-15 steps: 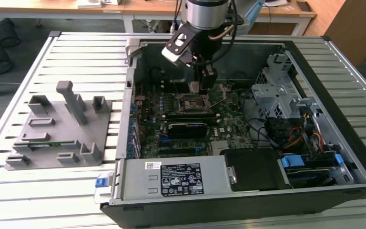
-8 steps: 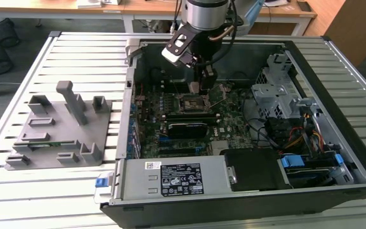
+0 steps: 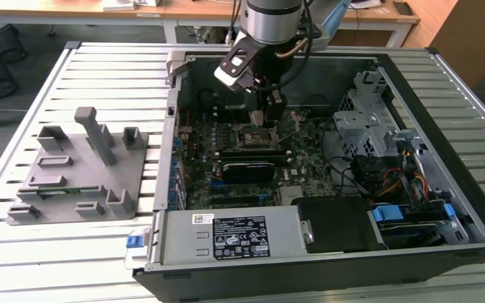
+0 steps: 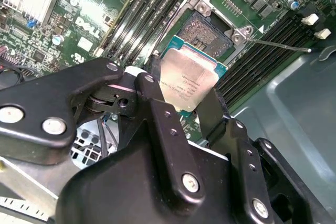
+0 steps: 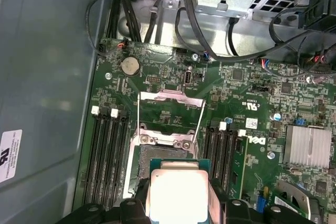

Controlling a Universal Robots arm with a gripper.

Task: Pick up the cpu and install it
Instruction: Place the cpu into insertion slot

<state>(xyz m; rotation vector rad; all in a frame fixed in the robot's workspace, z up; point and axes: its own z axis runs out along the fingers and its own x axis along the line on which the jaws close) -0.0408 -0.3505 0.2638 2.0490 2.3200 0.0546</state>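
Inside PC case (image 3: 310,278): gripper (image 3: 257,118) hanging low over mobo (image 3: 310,142).
Fingers (image 4: 163,124): squeezing cpu (image 4: 188,80) by two opposite edges, chip-width apart.
Cpu: riding between fingers, metal top showing, just above open socket (image 4: 210,30).

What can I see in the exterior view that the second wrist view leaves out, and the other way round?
Exterior view: the whole open computer case, the slatted table, a grey rack. Second wrist view: the cpu with its silver top up close, clamped in the claw. Both: the claw, the open socket, the green motherboard.
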